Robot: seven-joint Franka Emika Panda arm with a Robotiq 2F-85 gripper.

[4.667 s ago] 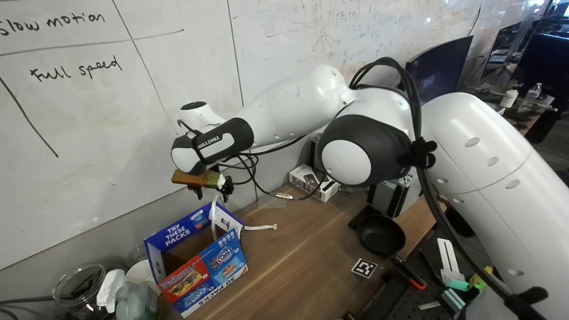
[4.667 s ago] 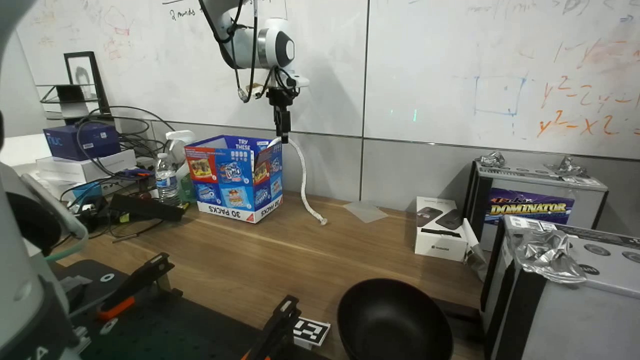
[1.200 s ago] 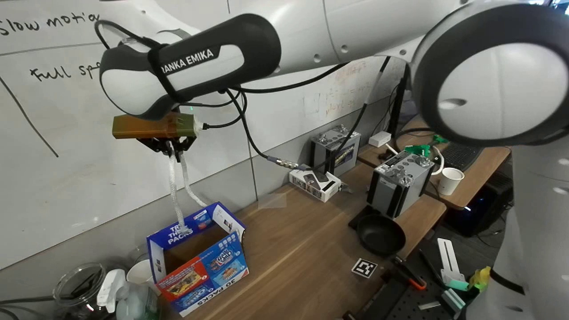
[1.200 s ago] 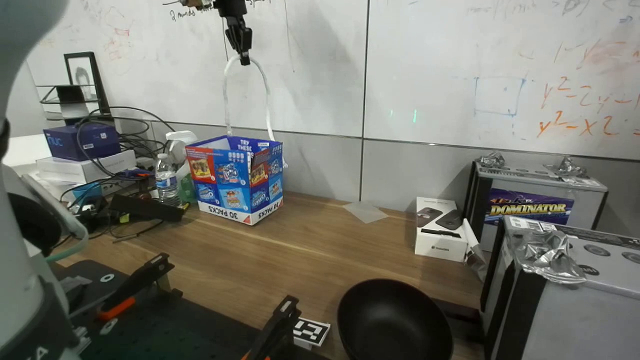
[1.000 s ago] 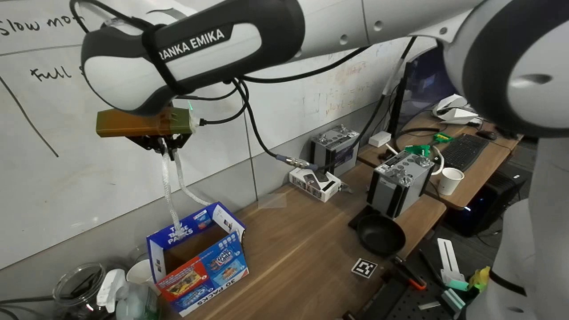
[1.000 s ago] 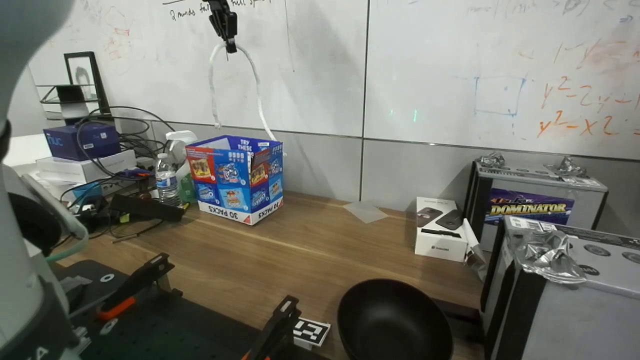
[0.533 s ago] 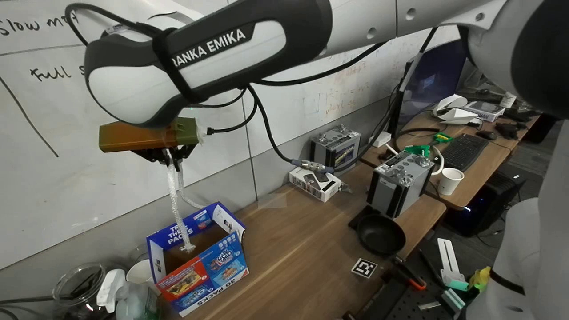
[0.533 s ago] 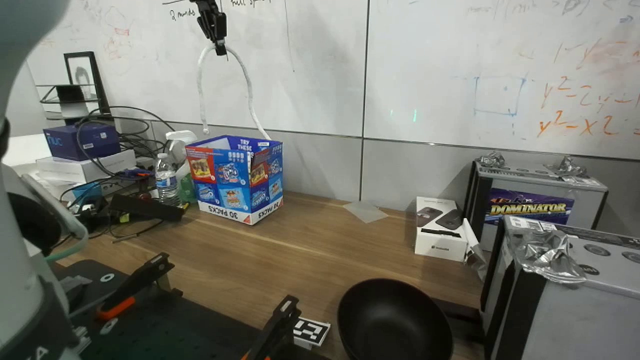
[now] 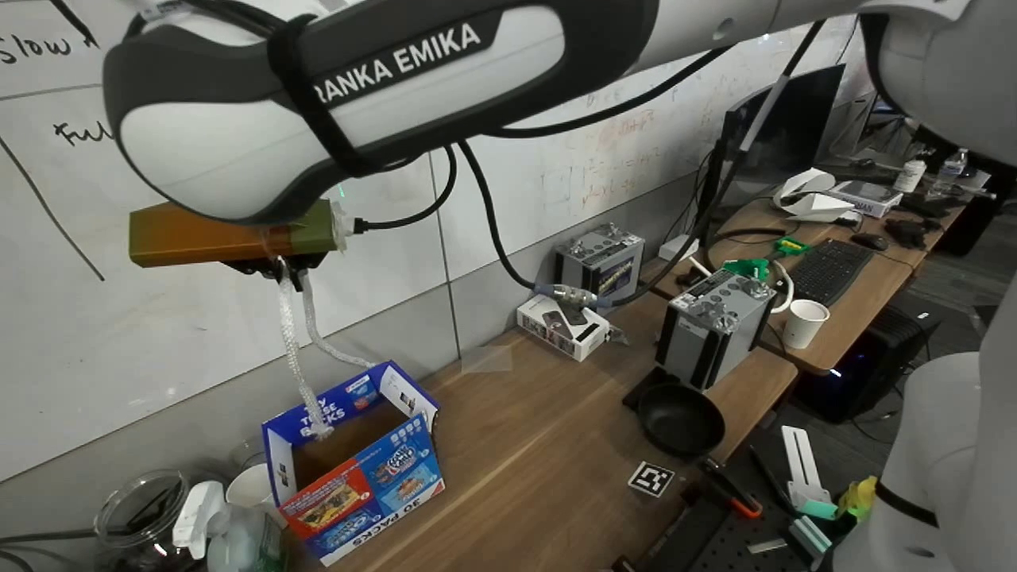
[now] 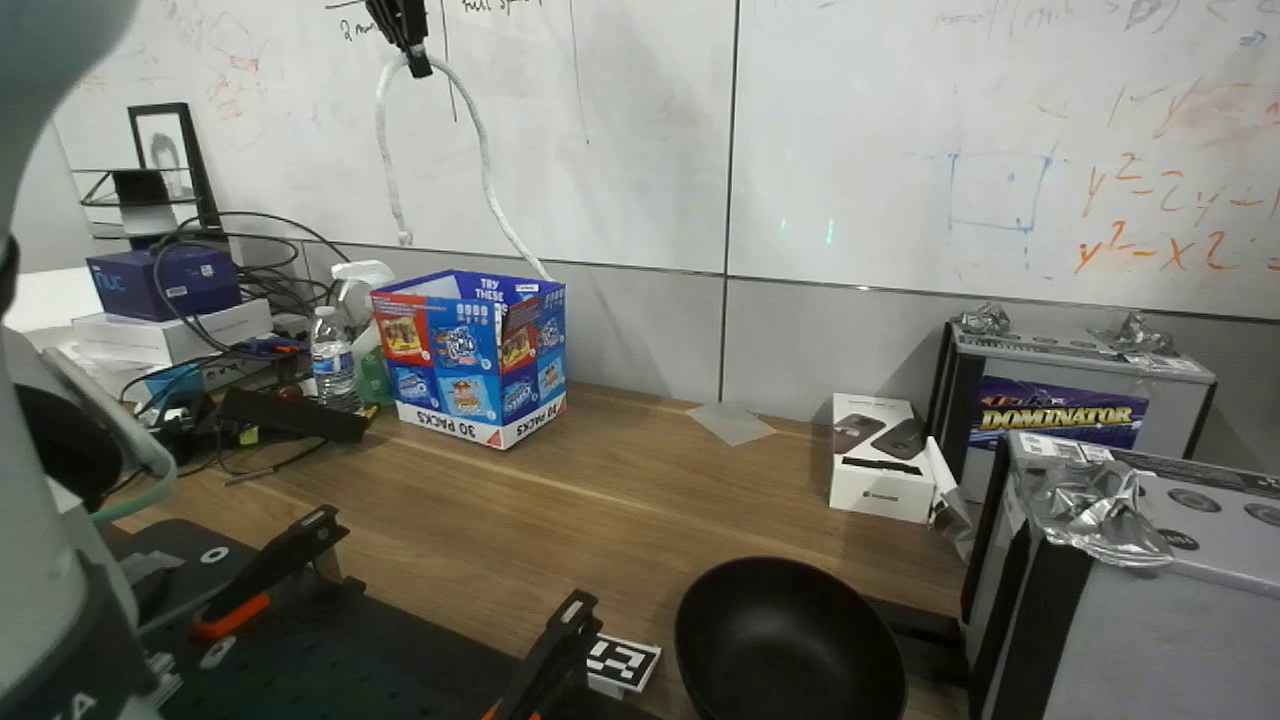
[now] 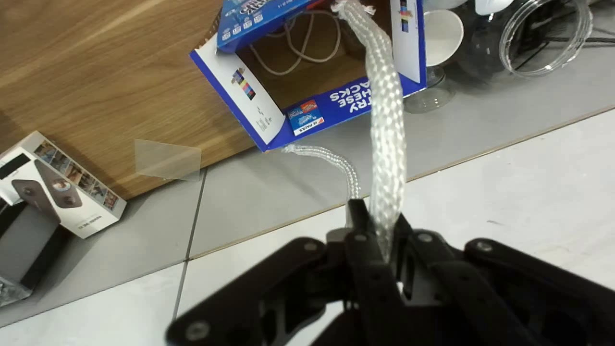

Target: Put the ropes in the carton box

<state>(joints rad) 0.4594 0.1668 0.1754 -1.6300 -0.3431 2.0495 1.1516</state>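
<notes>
A thick white braided rope point(image 11: 387, 120) hangs over my gripper point(image 11: 379, 218), whose jaws are shut on it well above the carton box. The blue and red carton box point(image 9: 357, 496) stands open-topped on the table, by the wall. One frayed end of the held rope point(image 10: 388, 165) dangles above the box's left side in an exterior view; its other end drops behind the back panel, outside the box. Inside the carton box point(image 11: 336, 101), the wrist view shows a thinner white rope point(image 11: 319, 61) lying in loops. The gripper point(image 10: 418, 68) is near the top edge in an exterior view.
A whiteboard wall point(image 10: 650, 150) rises close behind the box. Beside the box stand a spray bottle point(image 9: 238, 524), a glass jar point(image 9: 143, 516), a white cup point(image 9: 253, 488) and a water bottle point(image 10: 335, 365). A black pan point(image 9: 681, 421) and a phone box point(image 10: 880, 475) sit farther along.
Earlier my gripper was low at the box's corner, with a rope end on the table. It has since risen with the rope, drifting left lately; that end now hangs behind the box.
</notes>
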